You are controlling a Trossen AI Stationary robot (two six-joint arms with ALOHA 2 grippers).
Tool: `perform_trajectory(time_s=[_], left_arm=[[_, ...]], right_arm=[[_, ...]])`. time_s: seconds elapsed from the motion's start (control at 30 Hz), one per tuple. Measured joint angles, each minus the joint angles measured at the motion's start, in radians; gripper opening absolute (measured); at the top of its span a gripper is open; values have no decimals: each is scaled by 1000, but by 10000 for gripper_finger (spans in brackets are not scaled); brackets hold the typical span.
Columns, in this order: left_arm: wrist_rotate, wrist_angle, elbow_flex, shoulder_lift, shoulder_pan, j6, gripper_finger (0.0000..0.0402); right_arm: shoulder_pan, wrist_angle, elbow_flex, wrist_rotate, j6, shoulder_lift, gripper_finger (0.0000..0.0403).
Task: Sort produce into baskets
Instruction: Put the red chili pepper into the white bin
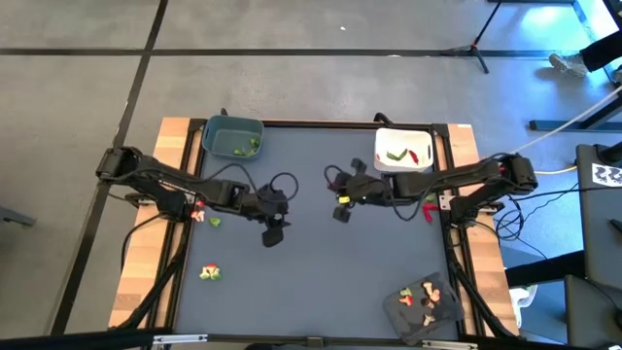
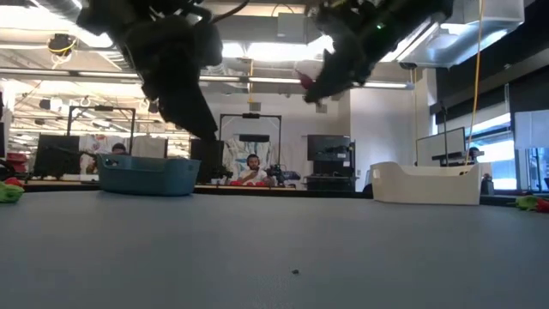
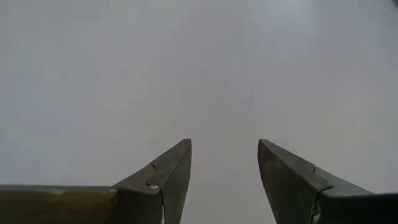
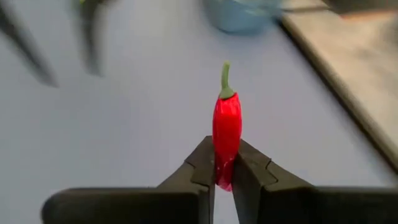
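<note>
High view first: we look straight down on a dark tabletop [image 1: 311,262]. Nearest us, at the lower right of the frame, sits the dark grey tray [image 1: 424,309] with several small pieces of produce in it. At the lower left, a red and green cluster [image 1: 210,273] lies loose on the tabletop.

In the middle of the frame we see both arms reaching inward. The left gripper [image 1: 274,233] hangs over bare tabletop with its jaws apart and nothing between them; its wrist view shows only grey surface past the two fingers [image 3: 168,180]. Just nearer us than that arm lies a green piece [image 1: 215,222].

The right gripper [image 1: 341,209] has its jaws clamped on a red chili pepper [image 4: 226,134], green stem pointing away from the jaws. In the low view it is held well above the tabletop.

Farthest from us, at the top edge of the tabletop, stand the blue-grey tub [image 1: 232,136] at upper left, holding green pieces, and the white tub [image 1: 403,150] at upper right, holding red and green pieces.
</note>
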Motion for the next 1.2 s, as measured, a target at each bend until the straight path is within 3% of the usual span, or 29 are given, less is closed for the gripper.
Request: perform_trajectory(time_s=[0.17,0.37,0.5,0.8,1.2], left_arm=[[0,82,-43,0,0,-23,180],[-2,87,-43,0,0,-22,180],[-22,87,-43,0,0,-23,180],[-24,89,-43,0,0,-20,180],[-62,89,-43,0,0,-20,180]], right_arm=[[-44,-307,50,126,47,-54,37],[-192,-605,61,128,115,-132,37],[-331,-709,61,78,131,-154,37],[-633,-669,10,-165,25,-148,37],[-784,-507,-116,-165,17,-148,37]])
